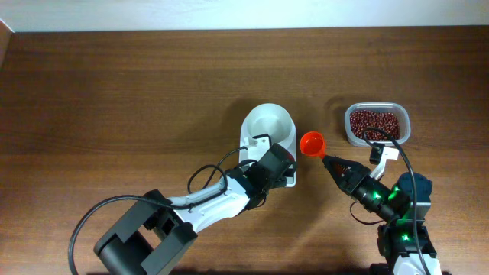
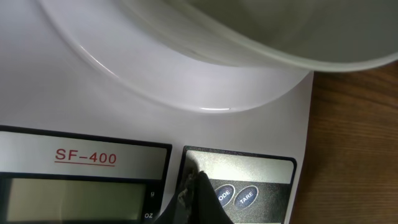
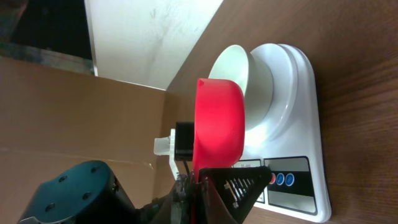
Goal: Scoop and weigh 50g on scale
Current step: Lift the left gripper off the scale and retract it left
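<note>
Finds the scale [image 1: 269,128] at the centre of the overhead frame, on the wooden counter [image 1: 114,92], white bowl on top. Shows the left claw [image 2: 194,190] closed and empty, tip at the button panel. Shows the right claw [image 1: 330,161] clamped on a red scoop [image 1: 312,143] just right of the scale. Places the bean tub [image 1: 376,124] upper right.

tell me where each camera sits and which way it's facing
overhead: fixed above, looking straight down at the brown wooden table; both arms show, left gripper at the small white digital kitchen scale, right gripper holding the red plastic scoop.
left wrist: low over the scale's panel, facing its round white bowl; only shut fingertips show.
right wrist: behind the scoop, facing the scale; its fingers show.
shared: both wrist views show the bowl and the round buttons.
</note>
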Motion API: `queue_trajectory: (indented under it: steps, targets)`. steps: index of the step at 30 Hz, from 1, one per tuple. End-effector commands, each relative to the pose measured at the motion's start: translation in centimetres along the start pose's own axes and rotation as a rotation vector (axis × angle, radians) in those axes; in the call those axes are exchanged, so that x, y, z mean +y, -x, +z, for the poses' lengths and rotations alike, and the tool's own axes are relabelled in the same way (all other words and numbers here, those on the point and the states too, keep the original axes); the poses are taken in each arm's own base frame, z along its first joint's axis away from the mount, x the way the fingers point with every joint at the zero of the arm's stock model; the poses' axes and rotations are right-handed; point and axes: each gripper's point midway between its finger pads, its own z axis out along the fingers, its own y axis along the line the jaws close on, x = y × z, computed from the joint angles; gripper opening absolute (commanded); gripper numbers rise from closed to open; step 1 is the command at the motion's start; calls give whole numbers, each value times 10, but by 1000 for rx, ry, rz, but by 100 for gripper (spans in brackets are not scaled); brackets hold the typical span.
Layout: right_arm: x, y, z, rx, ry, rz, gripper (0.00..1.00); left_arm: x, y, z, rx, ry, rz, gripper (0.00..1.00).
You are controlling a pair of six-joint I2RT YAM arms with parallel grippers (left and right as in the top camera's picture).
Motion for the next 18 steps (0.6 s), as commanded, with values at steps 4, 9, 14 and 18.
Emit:
queue_trajectory:
  steps: [4, 9, 14, 18]
  targets:
    - [2, 3, -1, -5, 7, -13, 4, 4, -20, 11, 63, 12, 11, 0]
    - [2, 3, -1, -5, 7, -14, 4, 5, -28, 12, 101, 10, 12, 0]
    - [2, 3, -1, -5, 7, -14, 4, 3, -33, 12, 127, -3, 12, 0]
    - [2, 3, -1, -5, 7, -14, 4, 4, -34, 12, 133, -1, 13, 0]
